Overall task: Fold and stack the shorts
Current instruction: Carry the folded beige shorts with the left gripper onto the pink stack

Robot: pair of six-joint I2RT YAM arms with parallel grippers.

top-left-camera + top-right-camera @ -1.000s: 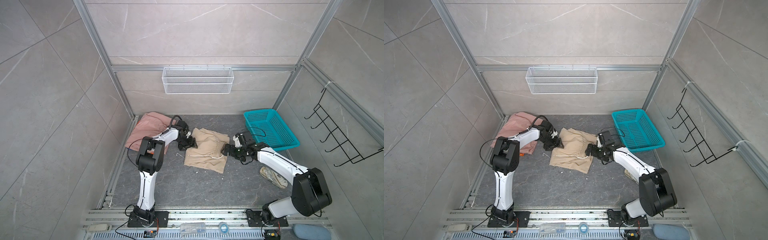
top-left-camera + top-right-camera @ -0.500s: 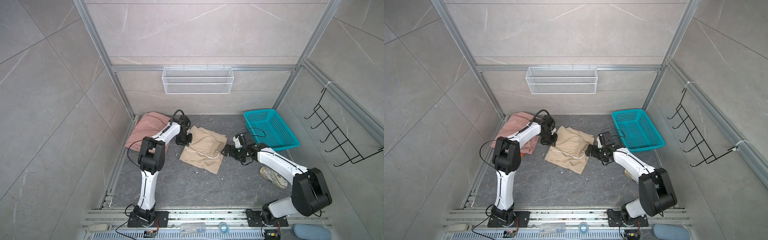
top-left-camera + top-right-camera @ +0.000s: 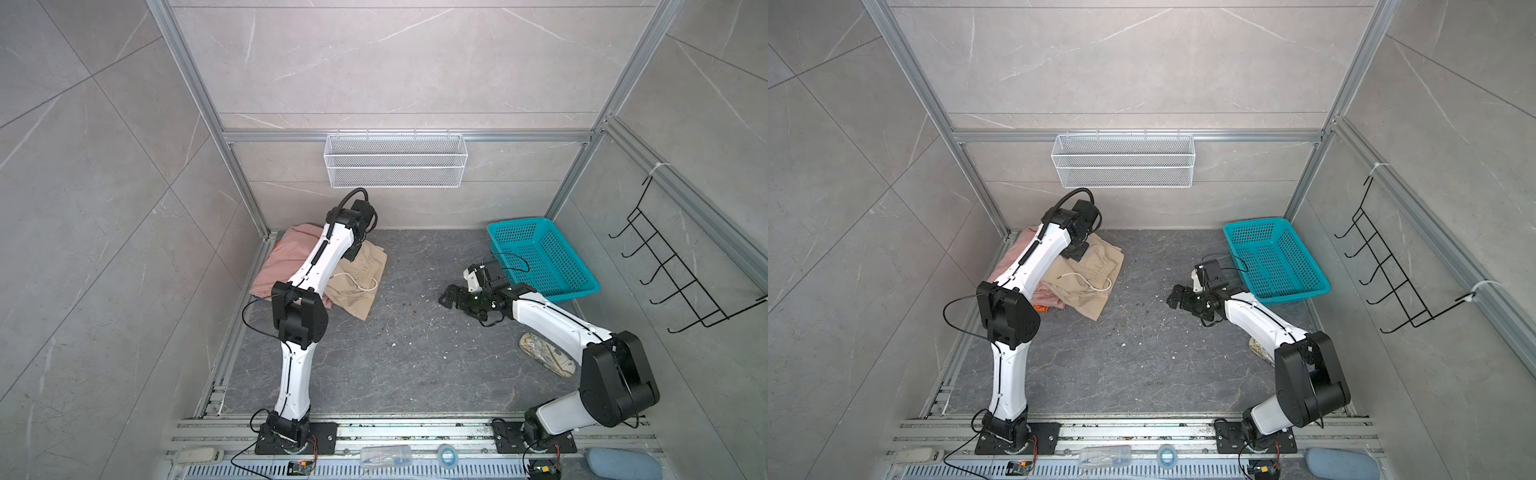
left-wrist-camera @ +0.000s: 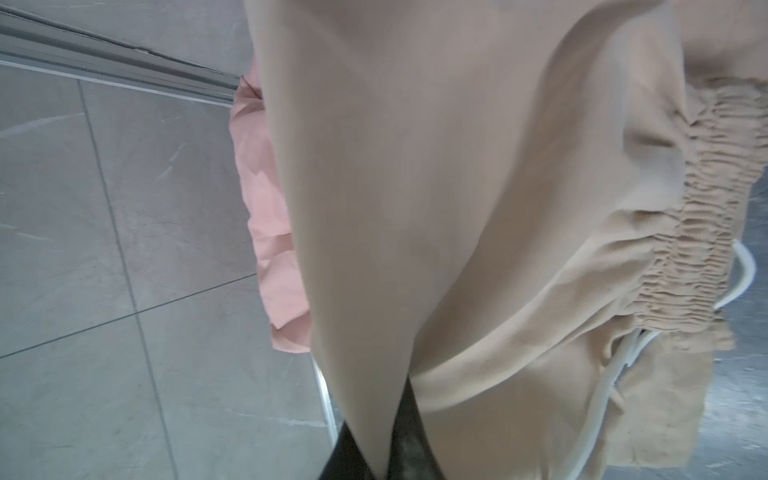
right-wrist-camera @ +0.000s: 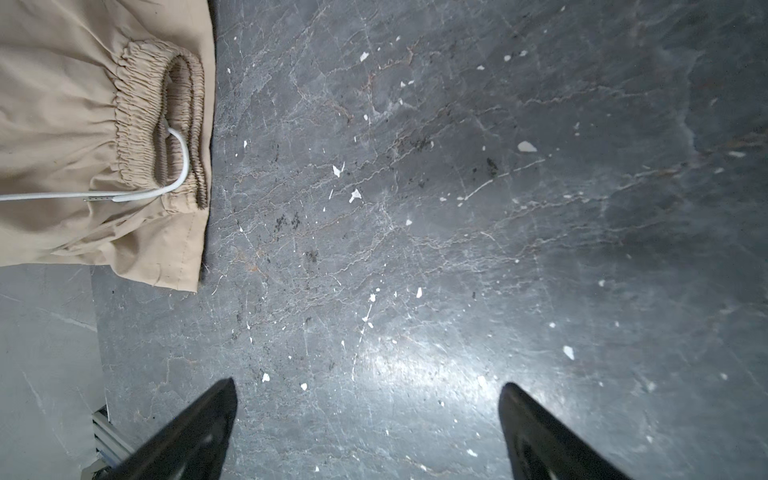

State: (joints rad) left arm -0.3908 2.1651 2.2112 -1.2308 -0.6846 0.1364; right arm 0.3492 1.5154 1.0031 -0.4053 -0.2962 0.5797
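While left jaws clamp smooth beige shorts point(image 4: 415, 208), right jaws apart over speckled stone floor point(image 5: 415, 249).

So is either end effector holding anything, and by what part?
Left end effector is shut on the beige shorts, pinching a plain fabric fold, not the waistband. Right end effector is open, holding nothing.

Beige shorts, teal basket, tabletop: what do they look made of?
Beige shorts: thin woven cloth, matte; soft creases, gathered elastic waistband.
Teal basket: probably moulded plastic, slight sheen; stiff walls with even perforations.
Tabletop: dark veined stone or stone-look sheet, semi-gloss; bright glare patch, pale veins.
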